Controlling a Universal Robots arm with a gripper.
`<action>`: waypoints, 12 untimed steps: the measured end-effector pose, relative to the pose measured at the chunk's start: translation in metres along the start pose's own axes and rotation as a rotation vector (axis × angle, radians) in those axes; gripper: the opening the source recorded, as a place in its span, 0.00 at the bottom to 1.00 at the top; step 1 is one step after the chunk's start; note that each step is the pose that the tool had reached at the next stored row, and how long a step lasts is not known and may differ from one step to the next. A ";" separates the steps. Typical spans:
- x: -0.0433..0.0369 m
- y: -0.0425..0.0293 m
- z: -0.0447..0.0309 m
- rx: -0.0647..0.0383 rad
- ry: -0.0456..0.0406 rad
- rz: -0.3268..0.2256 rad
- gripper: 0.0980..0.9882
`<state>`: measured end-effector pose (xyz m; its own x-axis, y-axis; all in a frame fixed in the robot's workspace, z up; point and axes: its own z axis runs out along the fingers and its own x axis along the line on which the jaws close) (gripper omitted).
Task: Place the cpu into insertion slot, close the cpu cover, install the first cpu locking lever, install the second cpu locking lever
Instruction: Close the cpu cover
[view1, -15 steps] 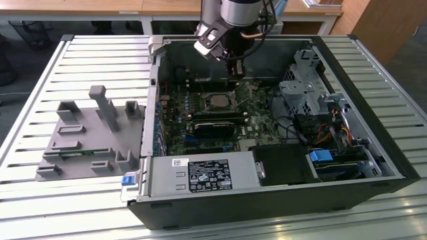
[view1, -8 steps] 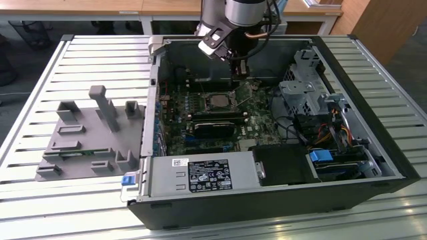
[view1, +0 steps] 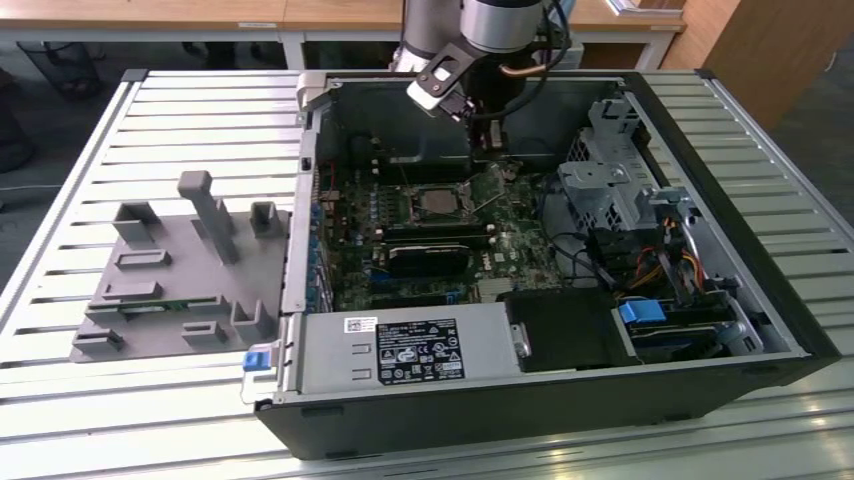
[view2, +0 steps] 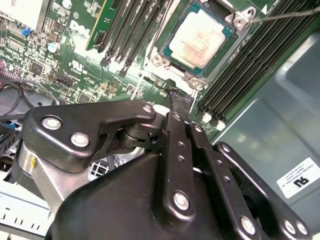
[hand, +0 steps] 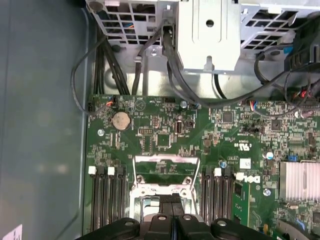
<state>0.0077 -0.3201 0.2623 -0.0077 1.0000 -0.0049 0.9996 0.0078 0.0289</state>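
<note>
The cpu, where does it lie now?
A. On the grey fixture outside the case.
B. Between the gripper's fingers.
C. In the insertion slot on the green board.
C: in the second wrist view the cpu lies flat in the insertion slot, pale face up, and the gripper is beside the slot, off the chip.

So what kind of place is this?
Probably a robotics lab or workshop: an open computer case lies on a slatted metal table, a robot arm reaches into it, and wooden desks stand behind.
</note>
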 end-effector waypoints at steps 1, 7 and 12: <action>0.0000 0.0010 0.0001 0.000 0.0001 0.000 0.01; 0.0000 0.0071 0.0003 0.001 0.0002 0.000 0.01; -0.0001 0.0111 0.0004 0.001 0.0002 0.000 0.01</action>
<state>0.0188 -0.3201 0.2623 -0.0077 1.0000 -0.0046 0.9996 0.0079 0.0282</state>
